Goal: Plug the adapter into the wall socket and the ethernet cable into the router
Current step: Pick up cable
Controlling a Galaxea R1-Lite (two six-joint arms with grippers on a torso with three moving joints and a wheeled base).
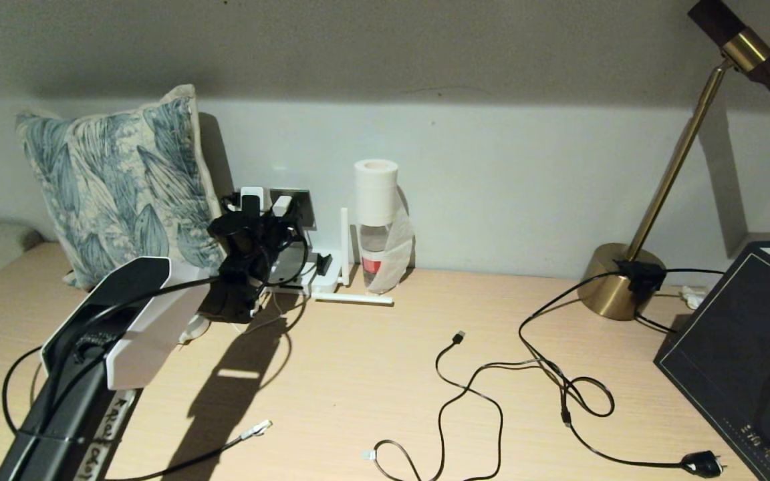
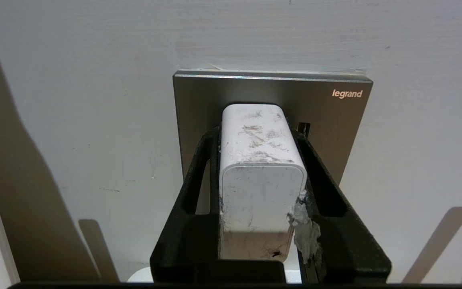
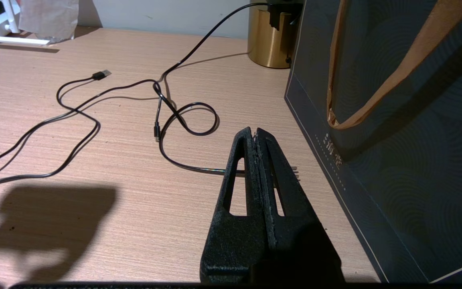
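The white boxy adapter (image 2: pixel 260 168) is clamped between the black fingers of my left gripper (image 2: pixel 258 134). Its front end sits against the grey metallic wall socket (image 2: pixel 335 116). In the head view the left gripper (image 1: pixel 277 215) reaches to the wall socket (image 1: pixel 303 208) at the back of the table, with the adapter (image 1: pixel 281 205) at its tip. The white router (image 1: pixel 327 277) lies just right of it, one antenna (image 1: pixel 344 244) upright. The ethernet cable (image 1: pixel 256 427) lies loose on the table at the front left. My right gripper (image 3: pixel 255 132) hangs shut and empty over the table.
A leaf-print cushion (image 1: pixel 117 184) leans on the wall at the left. A bottle (image 1: pixel 377 227) stands right of the router. A thin black USB cable (image 1: pixel 458 336), a black cord with plug (image 1: pixel 702 462), a brass lamp base (image 1: pixel 622 280) and a dark paper bag (image 3: pixel 395 140) are on the right.
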